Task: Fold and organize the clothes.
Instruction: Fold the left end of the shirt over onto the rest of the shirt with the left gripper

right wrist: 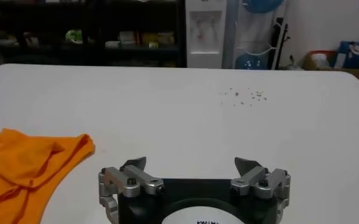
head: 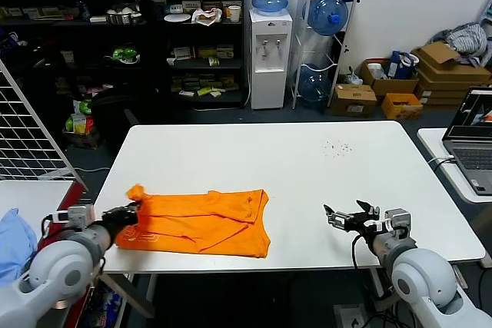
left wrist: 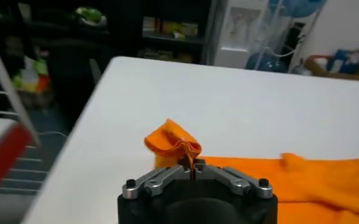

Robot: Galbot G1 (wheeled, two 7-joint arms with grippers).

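Your orange T-shirt (head: 204, 223) lies bunched and partly folded on the white table (head: 307, 167), toward the table's near edge and on your left half of it. Most of the fabric rests flat in a rumpled band, with one end reaching roughly to the middle of the table's width.

Your left gripper (head: 132, 213) is at the shirt's left end, just above the near-left part of the table. Its jaws are pinched tight on a small fold of the orange fabric, and in the left wrist view you see that pinched bit of the T-shirt (left wrist: 174, 141) standing up as a little peak right at the left gripper (left wrist: 191, 172), while the rest of the cloth trails away flat across the table (left wrist: 228, 103).

Your right gripper (head: 338, 217) is well apart from the shirt, over bare table near the near-right edge, with its jaws spread wide and nothing between them. From the right wrist view, the right gripper (right wrist: 191, 165) faces open table (right wrist: 228, 128), and the nearest end of the T-shirt (right wrist: 27, 164) lies off to one side, not touching it.

A patch of small dark specks (head: 337, 147) sits on the far-right part of the table. A light blue cloth (head: 14, 242) rests on a separate surface at your far left.
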